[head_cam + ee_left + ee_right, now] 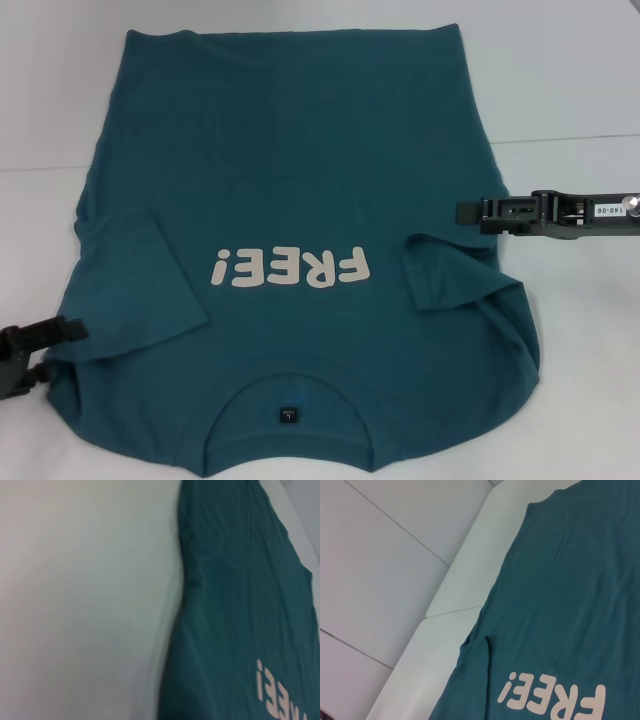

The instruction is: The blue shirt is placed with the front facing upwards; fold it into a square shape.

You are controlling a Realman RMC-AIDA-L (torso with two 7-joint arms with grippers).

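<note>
Softly creased, the blue shirt (300, 200) lies flat, both sleeves folded inward.

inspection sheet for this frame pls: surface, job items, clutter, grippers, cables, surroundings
Surface: white table, bare around the cloth.
Job's things: blue shirt lies front up, FREE! print showing, collar nearest the robot, both sleeves folded in over the body; not yet square.
Clutter: nothing seen.
Grippers: left gripper at the shirt's near left edge; right gripper level at the shirt's right edge.
Cables: nothing seen.
Surroundings: pale tiled floor beyond the table edge.
</note>
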